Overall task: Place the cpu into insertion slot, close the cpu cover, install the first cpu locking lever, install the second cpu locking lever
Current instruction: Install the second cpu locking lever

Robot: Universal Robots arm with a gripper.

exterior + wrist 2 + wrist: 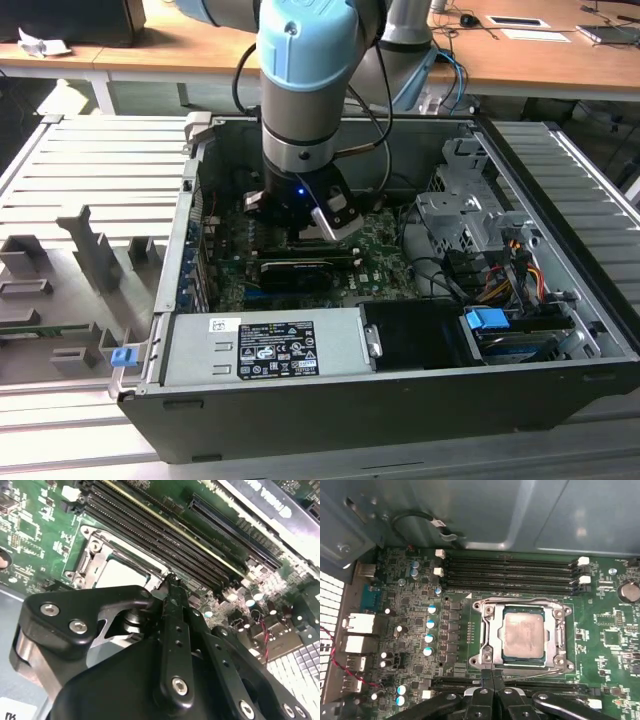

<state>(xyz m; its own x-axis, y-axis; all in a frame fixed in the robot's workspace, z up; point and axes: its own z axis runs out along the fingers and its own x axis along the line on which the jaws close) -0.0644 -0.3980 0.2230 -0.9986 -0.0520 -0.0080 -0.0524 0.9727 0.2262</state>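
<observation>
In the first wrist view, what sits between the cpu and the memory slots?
The cpu cover's silvery frame edge, closed around the cpu, then a bare green board strip before the memory slots.

Claw (pixel 492 676) apparently pinched closed, downward

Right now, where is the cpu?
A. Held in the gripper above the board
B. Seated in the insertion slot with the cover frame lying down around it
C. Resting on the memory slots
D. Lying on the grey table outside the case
B: in the first wrist view the cpu sits in the insertion slot, its pale top showing through the window of the cpu cover, with the gripper at the socket's edge.
</observation>
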